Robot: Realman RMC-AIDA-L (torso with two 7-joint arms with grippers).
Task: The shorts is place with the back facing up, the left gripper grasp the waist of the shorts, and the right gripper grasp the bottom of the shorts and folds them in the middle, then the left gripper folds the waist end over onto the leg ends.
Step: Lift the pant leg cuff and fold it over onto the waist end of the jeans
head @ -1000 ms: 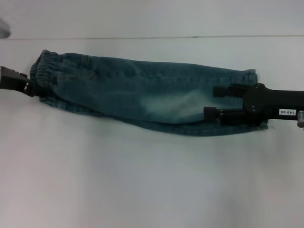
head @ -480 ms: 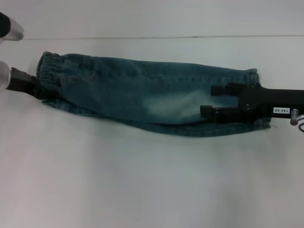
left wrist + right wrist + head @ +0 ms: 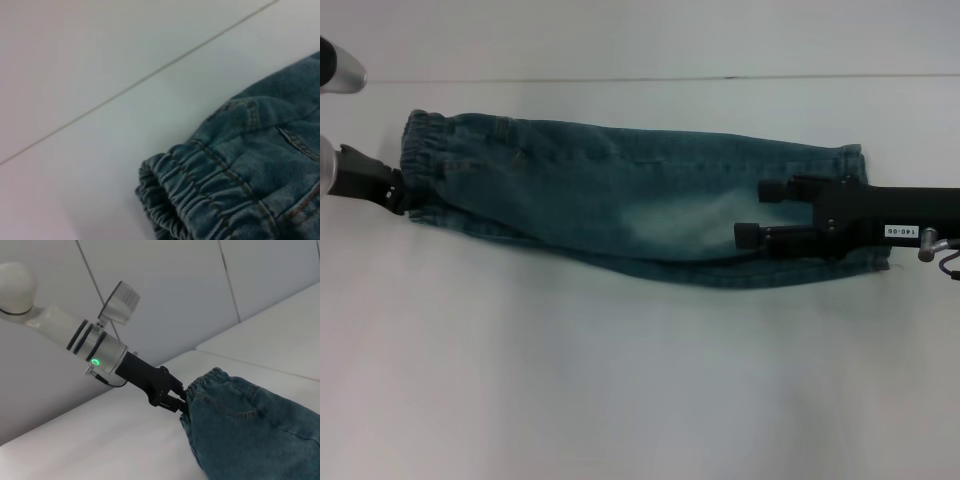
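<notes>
White tabletop (image 3: 620, 380) fills the head view, a thin seam running across its far part; the shorts (image 3: 620, 205) are laid on it already folded lengthwise into a long band, ruffled waist to the robot's left, leg ends (image 3: 855, 160) to its right; the left gripper (image 3: 392, 190) is set against the waistband edge, and from the right wrist view its jaws appear to be closing on the elastic, though the contact itself is partly hidden; the right gripper (image 3: 755, 211) lies over the cuff end with its two knobbed fingers spread apart – held above the denim, gripping nothing. A thin pinch is judged the main risk: if only one layer of the waist is held, the lengthwise fold could fall open when the waist is carried over; the right fingers, hovering above the cloth, could also drag the cuffs askew. Compared with a second ago, the right gripper has moved a little further over the denim toward the waist, and the left arm has shifted – more silver wrist is now shown.
</notes>
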